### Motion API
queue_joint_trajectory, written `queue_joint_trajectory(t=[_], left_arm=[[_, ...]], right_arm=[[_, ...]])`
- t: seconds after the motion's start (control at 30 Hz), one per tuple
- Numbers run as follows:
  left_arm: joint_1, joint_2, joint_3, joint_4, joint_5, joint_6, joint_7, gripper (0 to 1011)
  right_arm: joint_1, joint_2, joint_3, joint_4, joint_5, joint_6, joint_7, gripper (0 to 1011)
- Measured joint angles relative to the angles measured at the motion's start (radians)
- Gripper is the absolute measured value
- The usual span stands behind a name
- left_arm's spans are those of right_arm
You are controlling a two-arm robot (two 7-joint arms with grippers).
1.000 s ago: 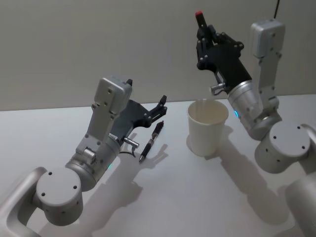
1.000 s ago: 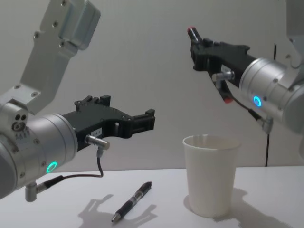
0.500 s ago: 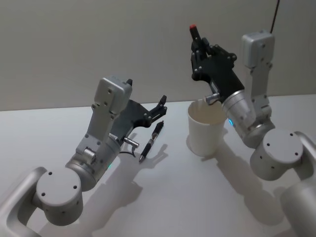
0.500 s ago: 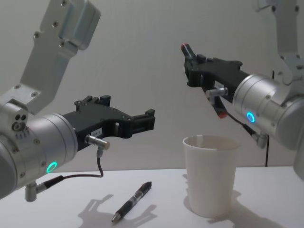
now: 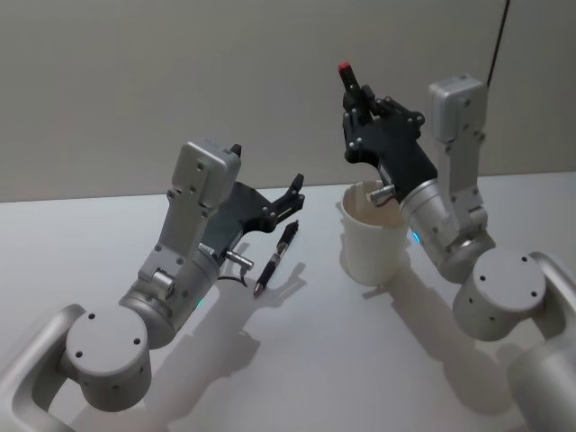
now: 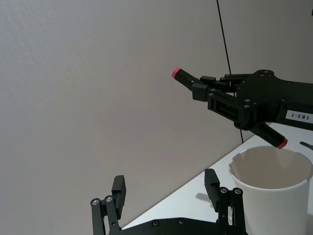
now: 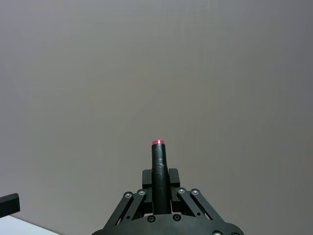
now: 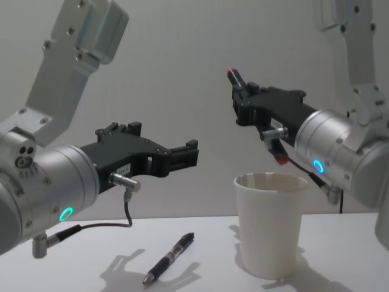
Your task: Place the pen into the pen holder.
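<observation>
Above the cup [image 8: 267, 231], the right gripper [image 8: 242, 100] pinches a tilted pen [image 8: 233, 77]. Let go too soon, it could hit the rim and fall out. The left gripper [image 8: 189, 155] hangs open near a second pen [image 8: 169, 258].

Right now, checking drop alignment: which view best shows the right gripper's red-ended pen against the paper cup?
The left wrist view: the red-ended pen, clamped in the right gripper, shows both ends, its lower tip above the paper cup. Chest view shows it side-on too; head and right wrist views show its upper end.
</observation>
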Motion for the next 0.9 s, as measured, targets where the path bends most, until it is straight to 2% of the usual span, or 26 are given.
queue_joint_trajectory(t=[0.33,0.9], left_arm=[[0.0,0.0,0.0,0.0,0.0,0.0,0.0,1001],[0.0,0.0,0.0,0.0,0.0,0.0,0.0,1001]], right_arm=[[-0.019,0.006,-0.003,0.01,-0.021,-0.011,0.001,185],[-0.042,0.014,-0.005,0.009,-0.028,0.0,0.005,185]])
